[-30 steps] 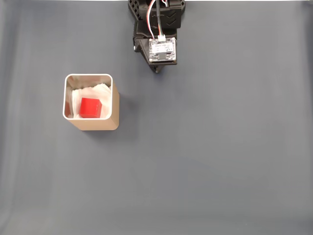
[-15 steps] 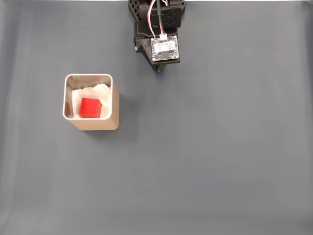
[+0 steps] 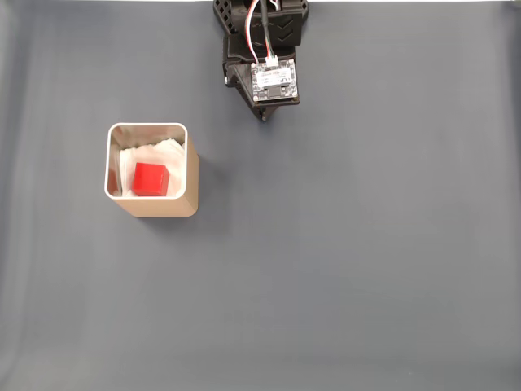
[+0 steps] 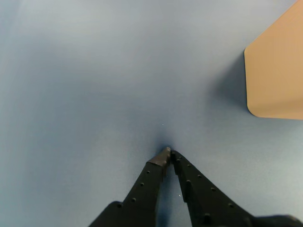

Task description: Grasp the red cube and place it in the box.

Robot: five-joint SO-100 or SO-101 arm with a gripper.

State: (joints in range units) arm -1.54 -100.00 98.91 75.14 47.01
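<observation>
The red cube (image 3: pixel 151 179) sits inside the box (image 3: pixel 190 167), on its white lining. Well away from the box, near the counter's (image 3: pixel 366 269) far edge, the pincer (image 4: pixel 169 154) is closed, tips touching, holding nothing. Little risk remains; only a careless sweep toward the box could tip it.

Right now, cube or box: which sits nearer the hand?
The box. Its tan wall faces the shut hand, and the red cube lies inside it, farther off.
</observation>
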